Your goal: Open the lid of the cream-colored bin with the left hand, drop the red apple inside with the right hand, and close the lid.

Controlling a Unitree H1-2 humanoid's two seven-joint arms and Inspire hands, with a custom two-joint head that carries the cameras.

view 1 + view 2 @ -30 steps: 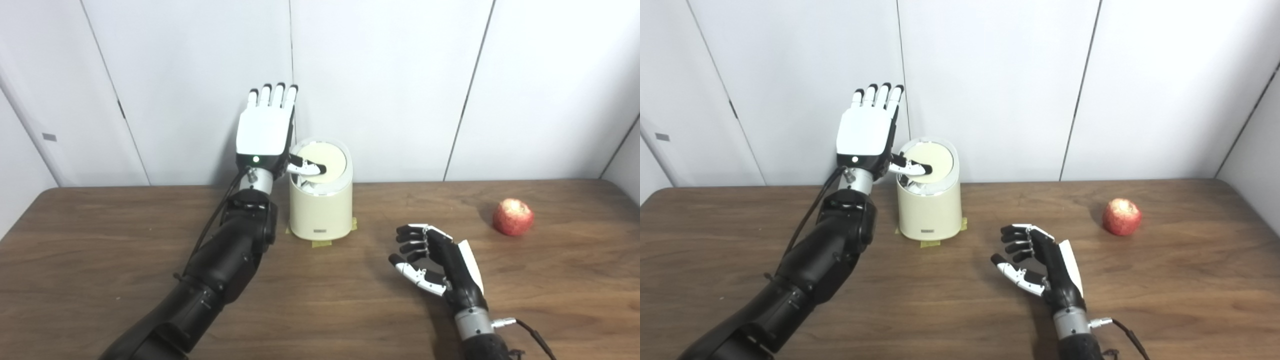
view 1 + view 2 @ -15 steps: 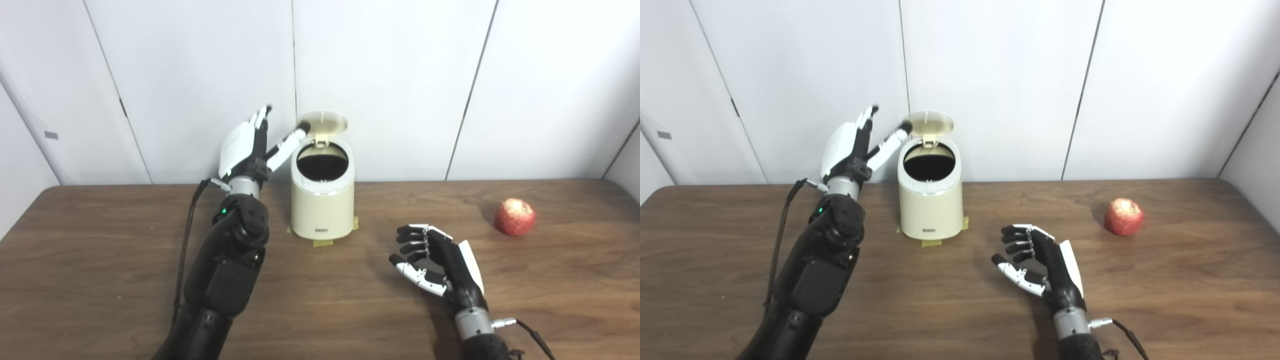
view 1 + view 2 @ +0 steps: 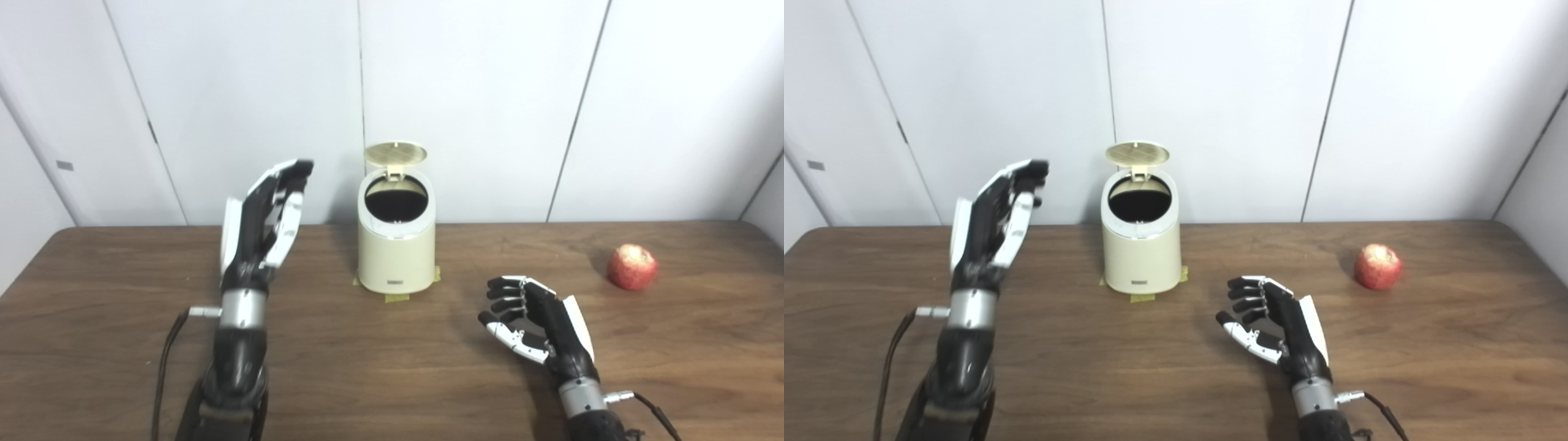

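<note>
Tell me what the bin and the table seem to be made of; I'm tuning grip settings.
The bin looks like smooth moulded plastic, cream and matte, with soft rounded edges and no seams. The table looks like dark wood or a wood-look laminate: grain streaks run along it under a low sheen. Which one, the views leave open.

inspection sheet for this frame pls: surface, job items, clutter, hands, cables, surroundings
Surface: brown wooden table, bare in front.
Job's things: cream-colored bin upright at the back, lid flipped up, dark inside; tape tabs at its base. Red apple on the table at far right, untouched.
Clutter: nothing seen.
Hands: left hand raised left of the bin, half open, touching nothing. Right hand low over the table, open, fingers curled, empty.
Cables: one at each wrist, left and right.
Surroundings: white wall panels.
</note>
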